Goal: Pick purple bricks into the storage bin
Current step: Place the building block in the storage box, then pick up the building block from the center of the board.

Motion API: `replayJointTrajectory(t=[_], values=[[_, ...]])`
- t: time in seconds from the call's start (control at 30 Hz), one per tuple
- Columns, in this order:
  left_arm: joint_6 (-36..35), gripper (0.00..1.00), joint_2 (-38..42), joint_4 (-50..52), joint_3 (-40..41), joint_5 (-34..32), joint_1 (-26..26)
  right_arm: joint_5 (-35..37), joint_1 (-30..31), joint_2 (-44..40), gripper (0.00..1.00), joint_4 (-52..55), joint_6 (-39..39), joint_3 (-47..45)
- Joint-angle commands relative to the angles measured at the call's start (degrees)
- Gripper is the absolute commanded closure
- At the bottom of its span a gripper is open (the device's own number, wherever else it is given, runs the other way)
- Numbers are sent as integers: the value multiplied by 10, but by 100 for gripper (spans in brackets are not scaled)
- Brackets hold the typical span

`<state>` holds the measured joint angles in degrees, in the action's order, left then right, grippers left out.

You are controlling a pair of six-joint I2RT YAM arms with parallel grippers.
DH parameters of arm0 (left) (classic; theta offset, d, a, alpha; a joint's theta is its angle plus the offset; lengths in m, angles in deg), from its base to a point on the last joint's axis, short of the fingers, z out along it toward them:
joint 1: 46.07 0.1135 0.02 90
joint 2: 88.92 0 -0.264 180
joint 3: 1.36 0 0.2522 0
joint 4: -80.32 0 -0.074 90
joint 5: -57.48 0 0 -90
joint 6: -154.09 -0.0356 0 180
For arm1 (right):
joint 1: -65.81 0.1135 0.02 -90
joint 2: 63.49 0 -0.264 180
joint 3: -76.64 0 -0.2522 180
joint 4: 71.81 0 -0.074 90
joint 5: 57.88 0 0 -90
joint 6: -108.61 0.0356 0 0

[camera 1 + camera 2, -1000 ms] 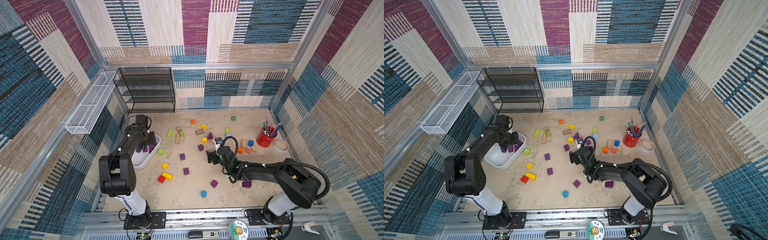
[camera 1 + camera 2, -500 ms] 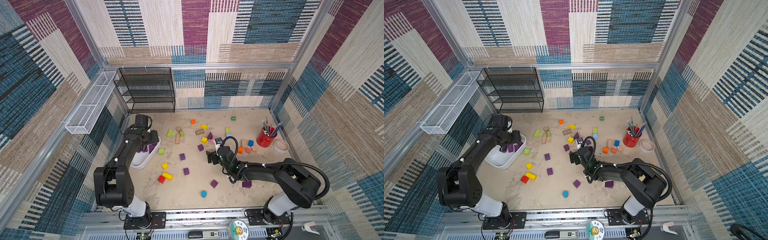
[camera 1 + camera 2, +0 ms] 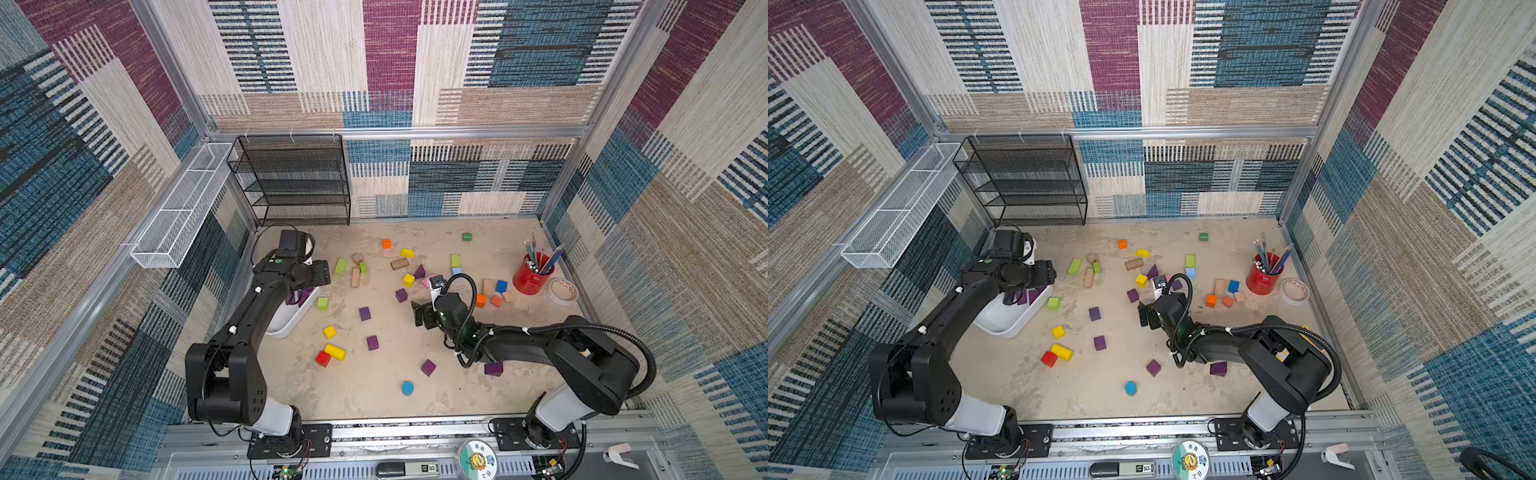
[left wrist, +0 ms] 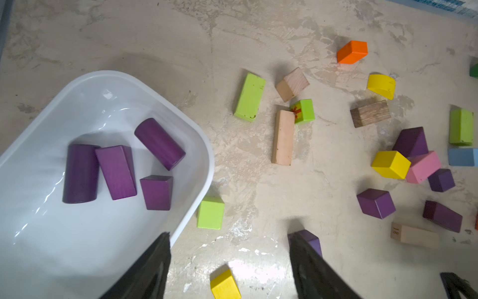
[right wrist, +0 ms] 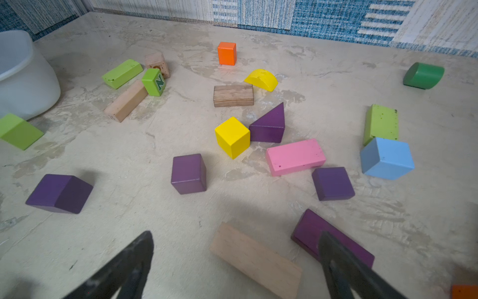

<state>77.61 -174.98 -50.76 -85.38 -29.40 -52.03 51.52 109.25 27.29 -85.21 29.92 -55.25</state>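
The white storage bin (image 3: pixel 286 326) (image 4: pixel 207 160) stands at the table's left and holds several purple bricks, among them a cylinder (image 4: pixel 159 143) and a bar (image 4: pixel 116 172). My left gripper (image 3: pixel 318 272) (image 4: pixel 230 240) hangs open and empty over the bin's right rim. More purple bricks lie loose on the table: cubes (image 3: pixel 365 313) (image 3: pixel 372 343) (image 3: pixel 428 367), a wedge (image 5: pixel 270 125). My right gripper (image 3: pixel 419 314) (image 5: pixel 235 238) is open low over mid-table, with a plain wooden bar (image 5: pixel 256 259) between its fingers and a purple bar (image 5: pixel 310 227) beside one finger.
A black mesh rack (image 3: pixel 291 183) and a white wire basket (image 3: pixel 178 212) stand at the back left. A red pencil cup (image 3: pixel 532 278) and a tape roll (image 3: pixel 562 291) sit at the right. Yellow, green, red, blue, orange and pink blocks lie among the purple ones.
My left gripper has shifted from above the bin's inside toward its right rim and its jaws have spread wider. The right arm has stayed still.
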Motion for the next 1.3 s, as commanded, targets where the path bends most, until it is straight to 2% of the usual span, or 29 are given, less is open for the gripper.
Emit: replayJointTrajectory(t=[0.0,0.17,0.33,0.53,0.73,0.93,1.27], values=[[-2,22,5,-12,2,-6,-22,-21,1,-6,1,-33,11,-7],[-5,20,7,-11,1,-7,-58,-40,0,-12,1,-54,10,-18],[4,13,-2,-11,-1,0,-90,-58,0,-21,1,-88,5,-37],[30,12,-18,-8,-2,-6,-125,-81,0,-35,1,-127,2,-60],[55,16,-51,13,-15,-33,-174,-81,0,-39,0,-159,-3,-76],[93,17,-88,37,-30,-59,-200,-82,1,-44,0,-178,-5,-85],[201,17,-100,62,-23,-166,-256,-68,0,-64,1,-200,-12,-103]])
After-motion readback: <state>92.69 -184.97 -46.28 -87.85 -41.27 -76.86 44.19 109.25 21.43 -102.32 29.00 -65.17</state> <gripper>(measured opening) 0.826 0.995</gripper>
